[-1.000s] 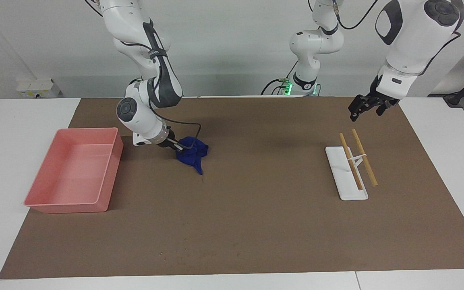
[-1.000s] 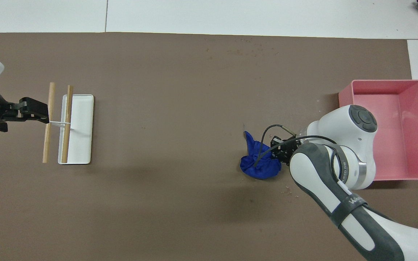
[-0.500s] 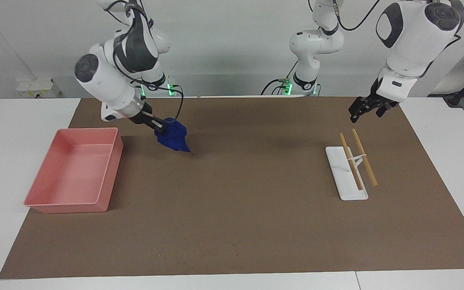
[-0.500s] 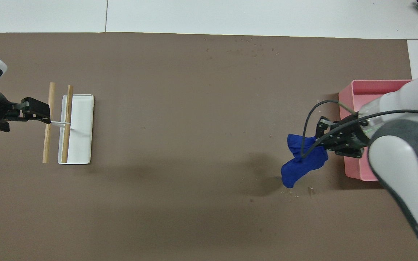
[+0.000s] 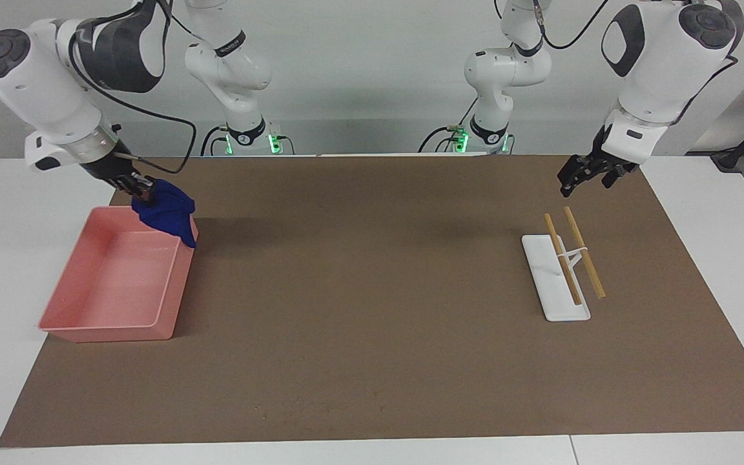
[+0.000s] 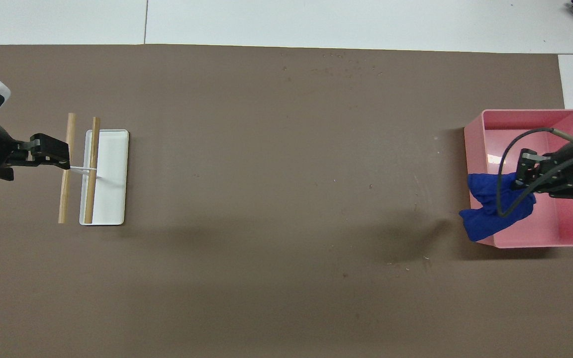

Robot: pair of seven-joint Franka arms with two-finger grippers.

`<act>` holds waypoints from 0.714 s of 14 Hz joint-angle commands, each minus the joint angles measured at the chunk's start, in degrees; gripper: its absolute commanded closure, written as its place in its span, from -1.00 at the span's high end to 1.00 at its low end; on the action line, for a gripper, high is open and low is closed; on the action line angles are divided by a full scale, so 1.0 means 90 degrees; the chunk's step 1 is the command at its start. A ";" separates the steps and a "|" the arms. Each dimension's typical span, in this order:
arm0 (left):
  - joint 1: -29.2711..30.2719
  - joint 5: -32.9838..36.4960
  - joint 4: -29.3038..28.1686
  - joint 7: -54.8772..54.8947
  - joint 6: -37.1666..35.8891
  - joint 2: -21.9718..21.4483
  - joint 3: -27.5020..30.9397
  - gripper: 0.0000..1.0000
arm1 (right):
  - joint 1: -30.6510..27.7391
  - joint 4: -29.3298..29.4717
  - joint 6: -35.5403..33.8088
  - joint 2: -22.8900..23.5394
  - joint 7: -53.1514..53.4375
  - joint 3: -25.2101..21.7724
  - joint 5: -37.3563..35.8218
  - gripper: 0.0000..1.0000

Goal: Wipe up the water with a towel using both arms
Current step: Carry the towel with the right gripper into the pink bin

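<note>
Right now your right gripper has its jaws clamped on the blue towel, up in the air over the pink tray. The towel hangs bunched from the jaws over the tray's corner nearest the robots and the middle of the tabletop, and its lower tail droops past the tray's rim there; you cannot tell whether it touches the rim. In the overhead view the same towel covers that rim, partly over the tray and partly over the brown mat. Nothing lies in the pink tray; you see only its bare pink floor, with a small bright glint on it.

Toward the left arm's end of the tabletop, a narrow white tray lies flat on the mat. It carries a small white stand, and two wooden sticks rest across that stand side by side, their ends overhanging the tray.

Your left gripper waits in the air with its jaws apart, holding nothing, over the middle of the sticks.
</note>
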 commanded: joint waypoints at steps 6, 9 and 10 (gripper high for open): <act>-0.0098 -0.0261 0.0030 0.0045 0.0067 -0.0057 -0.0068 1.00 | -0.0921 -0.0977 0.1859 0.0252 -0.2006 0.0086 -0.0553 -1.00; -0.0050 -0.0271 0.0001 0.0074 -0.0021 -0.0116 -0.0244 1.00 | -0.0911 -0.1212 0.1781 0.0223 -0.1957 0.0096 -0.0544 -0.12; -0.0040 -0.0271 0.0001 0.0074 -0.0031 -0.0126 -0.0264 1.00 | -0.0882 -0.1193 0.1732 0.0223 -0.1792 0.0096 -0.0534 0.89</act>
